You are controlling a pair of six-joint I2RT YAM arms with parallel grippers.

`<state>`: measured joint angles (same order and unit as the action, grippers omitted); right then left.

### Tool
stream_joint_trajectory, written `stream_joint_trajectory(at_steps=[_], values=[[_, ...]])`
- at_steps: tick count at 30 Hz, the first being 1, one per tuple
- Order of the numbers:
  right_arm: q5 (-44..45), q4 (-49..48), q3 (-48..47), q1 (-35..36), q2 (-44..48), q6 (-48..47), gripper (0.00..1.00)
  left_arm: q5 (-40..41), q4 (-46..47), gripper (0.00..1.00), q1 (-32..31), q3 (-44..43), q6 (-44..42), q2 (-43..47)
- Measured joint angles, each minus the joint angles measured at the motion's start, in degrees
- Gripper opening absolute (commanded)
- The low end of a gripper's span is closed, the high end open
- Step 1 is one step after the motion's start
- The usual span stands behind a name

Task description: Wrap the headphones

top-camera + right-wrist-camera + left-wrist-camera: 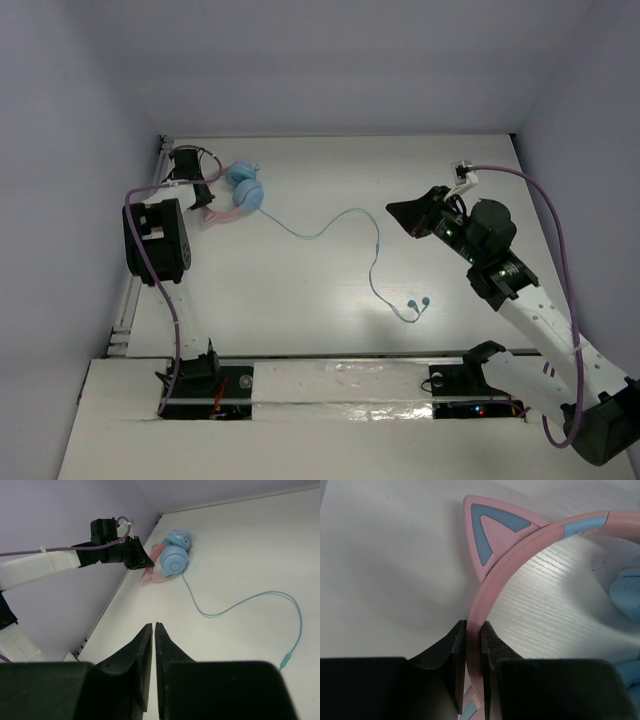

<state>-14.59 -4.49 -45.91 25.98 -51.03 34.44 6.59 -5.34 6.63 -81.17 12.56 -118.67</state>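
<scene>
One white table point(330, 180) fills the top view, and two arms are counted on it. The left gripper point(205, 190) is at the upper left of that frame, the right gripper point(405, 215) right of centre and well apart from the task's thing. One set of headphones point(243, 188) lies at the upper left, near the table's back corner, with two light-blue ear cups point(250, 193) side by side. In the left wrist view the left gripper's jaws are seen clamped on the pink headband point(520, 555), so the step in hand is judged to be securing the headset. In the right wrist view the right gripper's jaws are seen almost together, with nothing between them. One thin cable point(340, 215) trails from the cups across the centre to its free end point(415, 305) at the lower middle, wholly unwound. For the next move, the right jaws would likely need to be parted, brought down to the cable and closed on it, so that it can be wound round the held headset. Two cat ears are in view, one only in part.
</scene>
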Motion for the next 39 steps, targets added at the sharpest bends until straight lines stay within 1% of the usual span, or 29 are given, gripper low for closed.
stream_joint_trajectory(at_steps=[1, 2, 6, 9, 14, 15, 16, 17, 18, 19, 20, 21, 24, 26, 29, 32, 37, 39], values=[[-0.02, 0.02, 0.00, 0.00, -0.02, -0.09, 0.06, -0.31, -0.09, 0.00, 0.04, -0.11, -0.02, 0.00], [-0.09, -0.04, 0.00, 0.00, -0.07, -0.11, 0.00, -0.85, -0.35, 0.00, 0.13, -0.39, 0.04, 0.00], [-1.07, -1.92, 0.00, 0.00, -2.19, -0.20, 0.00, -3.80, -2.03, 0.00, 0.22, -1.86, 0.59, 0.37], [-2.62, -4.00, -0.17, 0.00, -7.13, -0.33, 0.00, -5.73, -4.35, 0.00, -0.52, -2.14, 0.83, 3.21], [-4.04, -4.07, -0.87, 0.00, -15.32, -1.84, 0.00, -8.83, -8.33, 0.00, -3.85, -2.25, 0.98, 14.36], [-4.02, -4.09, -1.14, 0.00, -16.37, -2.34, 0.02, -9.53, -8.59, 0.00, -4.81, -2.54, 1.07, 17.11], [-3.98, -4.09, -1.36, 0.00, -17.11, -2.86, 0.04, -10.16, -8.85, 0.00, -5.95, -3.04, 1.11, 19.74], [-3.87, -4.09, -1.66, 0.00, -17.79, -3.52, 0.13, -10.95, -8.94, 0.00, -7.02, -3.56, 1.11, 22.23], [-3.82, -4.20, -2.01, 0.00, -18.38, -4.39, 0.25, -12.26, -8.96, 0.00, -8.37, -4.24, 1.16, 25.51], [-3.65, -4.59, -2.32, 0.00, -18.93, -5.20, 0.25, -12.92, -8.92, 0.00, -8.87, -4.39, 1.29, 26.60], [-3.63, -4.83, -2.73, 0.00, -19.47, -6.40, 0.33, -14.47, -8.66, 0.00, -9.64, -4.46, 1.55, 28.39], [-3.72, -4.87, -3.37, 0.00, -20.20, -7.30, 0.48, -16.24, -8.66, 0.00, -10.29, -4.46, 1.92, 30.21], [-4.76, -5.16, -5.35, 0.00, -22.62, -10.67, 0.64, -21.29, -9.18, 0.00, -10.78, -4.46, 2.97, 34.01], [-5.68, -5.51, -5.84, 0.00, -23.69, -12.85, 0.66, -23.43, -9.77, 0.00, -10.64, -4.52, 3.58, 35.28], [-6.82, -6.21, -5.84, 0.00, -25.40, -16.04, 0.73, -25.14, -12.28, 0.00, -10.62, -6.40, 4.26, 35.56], [-7.96, -6.21, -6.08, 0.00, -27.78, -19.23, 0.82, -25.55, -14.23, 0.00, -10.62, -8.94, 4.50, 35.65], [-8.44, -5.81, -9.55, -0.11, -34.88, -23.12, 0.85, -28.94, -14.71, 0.00, -10.58, -12.11, 5.51, 36.30], [-10.12, -5.88, -11.39, -0.46, -38.03, -24.02, 0.86, -30.34, -14.82, 0.00, -10.47, -12.55, 6.01, 37.05]])
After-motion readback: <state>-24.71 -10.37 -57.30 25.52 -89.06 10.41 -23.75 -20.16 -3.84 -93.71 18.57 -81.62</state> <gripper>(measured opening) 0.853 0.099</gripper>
